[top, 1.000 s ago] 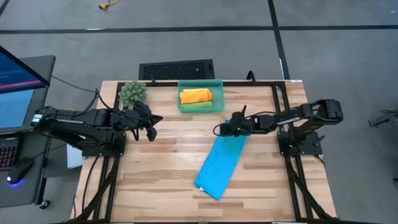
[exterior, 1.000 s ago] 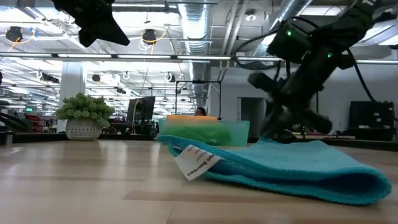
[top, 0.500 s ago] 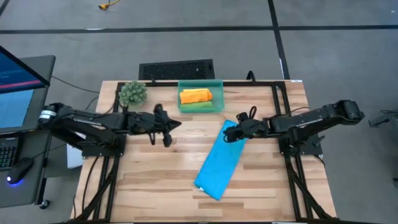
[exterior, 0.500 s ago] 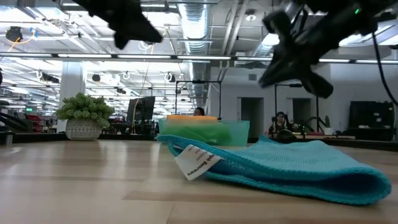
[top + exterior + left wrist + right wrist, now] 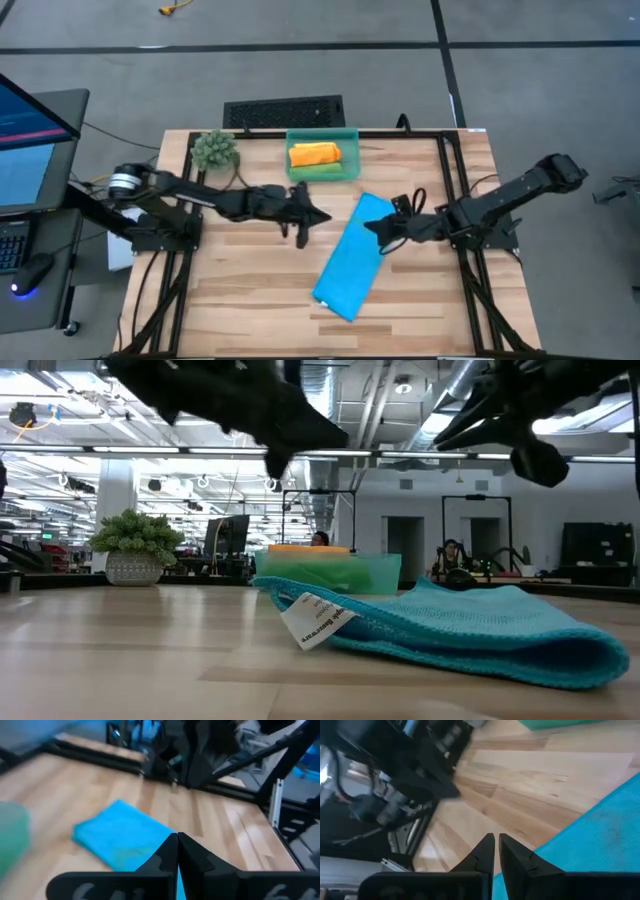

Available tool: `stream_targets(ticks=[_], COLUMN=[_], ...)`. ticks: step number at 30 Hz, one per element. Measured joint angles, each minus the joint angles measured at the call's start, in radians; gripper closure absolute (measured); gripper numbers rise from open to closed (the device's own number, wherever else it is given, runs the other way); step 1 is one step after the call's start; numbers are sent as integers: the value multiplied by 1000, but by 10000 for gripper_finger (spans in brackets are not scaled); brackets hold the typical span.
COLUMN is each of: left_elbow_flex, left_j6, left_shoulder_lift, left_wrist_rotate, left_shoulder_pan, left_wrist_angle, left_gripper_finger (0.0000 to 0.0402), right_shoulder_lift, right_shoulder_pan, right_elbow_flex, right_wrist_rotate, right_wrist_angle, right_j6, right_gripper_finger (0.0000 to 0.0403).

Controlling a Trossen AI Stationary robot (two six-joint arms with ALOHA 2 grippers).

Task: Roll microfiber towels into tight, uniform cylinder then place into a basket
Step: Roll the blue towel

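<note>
Left fingers: pressed together with nothing between them, as the left wrist view shows; the left gripper (image 5: 303, 224) hangs above the middle of the surface, just off the blue towel's long edge, likely reaching in to help with the roll

Right fingers: nearly together, only a thin gap between them in the right wrist view, holding nothing; the right gripper (image 5: 378, 232) hovers over the blue towel's other long edge, towards the right edge of the surface

Blue towel (image 5: 352, 258): lies flat and unrolled, slanting from mid-surface towards the front edge, its white label (image 5: 317, 622) curling up at the near end; it sits between the two grippers, so either can reach an edge

Basket (image 5: 322, 154): at the middle of the back edge, only slightly apart from the blue towel

Orange towel (image 5: 314, 153): rolled, inside the basket

Green towel (image 5: 320, 172): rolled, in the basket beside the orange one

Plant ball (image 5: 213, 149): by the back edge, left of the basket, out of the way

Judged stage: two rolls stowed, blue towel not yet rolled
</note>
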Motion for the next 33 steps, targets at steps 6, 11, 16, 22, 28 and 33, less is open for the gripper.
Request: stream_targets(ticks=[6,11,16,22,28,33], left_elbow_flex=[180,318,392,440,449,443], left_j6=[46,95,120,121,3,-107], left_shoulder_lift=[193,321,430,549,631,641], left_wrist_rotate=[140,150,210,226,220,172], left_shoulder_pan=[4,5,4,4,4,-2], left_wrist_angle=[-97,-244,-238,-238,-237,-254], left_gripper_finger=[401,401,401,401,401,401], right_shoulder_lift=[0,0,0,0,0,0], right_shoulder_pan=[40,74,96,105,105,105], right_elbow_flex=[0,0,0,0,0,1], right_wrist_rotate=[34,101,127,126,126,126], right_wrist_angle=[2,9,21,23,23,15], right_j6=[50,51,51,52,50,43], right_gripper_finger=[358,365,373,378,378,378])
